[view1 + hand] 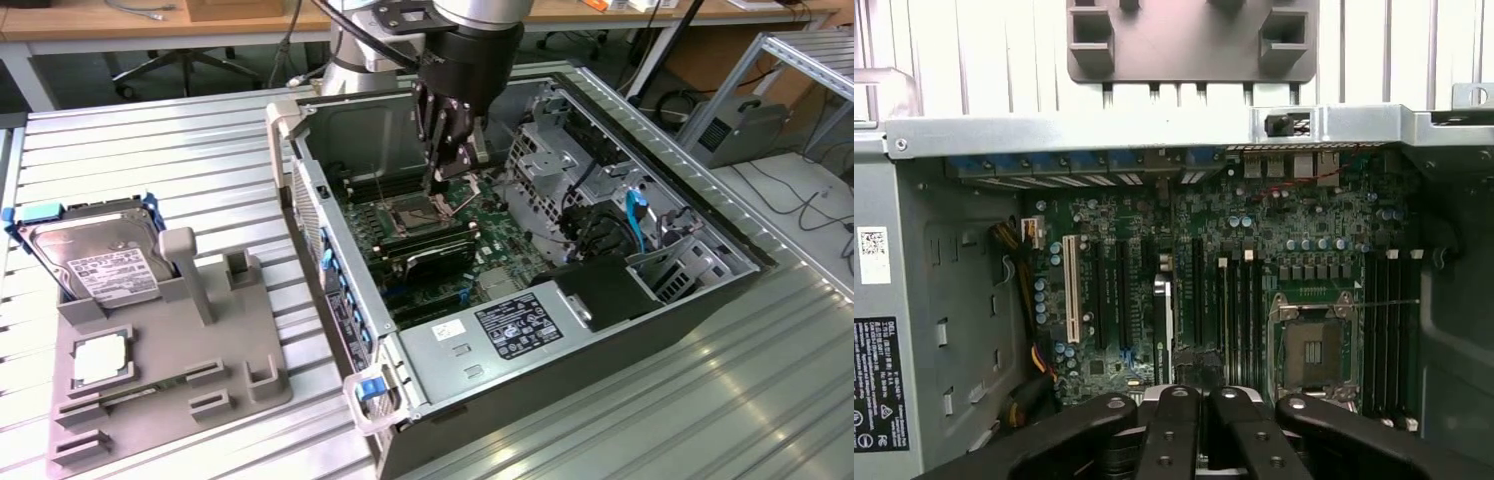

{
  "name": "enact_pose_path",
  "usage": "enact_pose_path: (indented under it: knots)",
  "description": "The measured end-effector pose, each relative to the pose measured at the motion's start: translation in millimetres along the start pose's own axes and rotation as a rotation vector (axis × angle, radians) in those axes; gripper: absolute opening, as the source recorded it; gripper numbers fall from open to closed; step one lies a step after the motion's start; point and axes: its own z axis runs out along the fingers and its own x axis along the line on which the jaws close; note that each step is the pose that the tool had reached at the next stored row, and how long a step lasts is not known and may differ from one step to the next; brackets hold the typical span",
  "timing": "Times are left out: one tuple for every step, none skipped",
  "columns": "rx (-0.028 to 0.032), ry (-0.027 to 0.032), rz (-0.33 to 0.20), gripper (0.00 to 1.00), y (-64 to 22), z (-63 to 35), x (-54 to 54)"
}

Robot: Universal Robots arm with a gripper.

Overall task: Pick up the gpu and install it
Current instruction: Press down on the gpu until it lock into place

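The gpu (1164, 330) stands on edge in a motherboard slot inside the computer case (441, 345). It looks light, stiff and fragile, and is best taken by its bare top edge. The arm reaches straight down into the case, with the pincer (1199, 400) closed, fingers together, just above the board.

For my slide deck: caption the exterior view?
Robot hand, closed, reaches into the open computer case above the motherboard.
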Motion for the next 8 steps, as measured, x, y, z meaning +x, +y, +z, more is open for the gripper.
enact_pose_path:
  knots:
    - [0.0,0.0,0.0,0.11,0.0,0.4,-0.1]
    - [0.0,0.0,0.0,0.11,0.1,0.4,-0.1]
    - [0.0,0.0,0.0,0.11,0.1,0.4,0.0]
    - [0.0,0.0001,0.0,0.11,0.1,0.4,0.0]
    - [0.0001,0.0,0.0,0.11,0.1,0.5,-0.1]
    - [0.0003,-0.0005,0.0,0.11,0.1,1.6,-0.1]
    - [0.0002,-0.0003,0.0,0.11,0.1,2.8,0.0]
    - [0.0001,-0.0001,0.0,0.11,0.1,4.3,0.0]
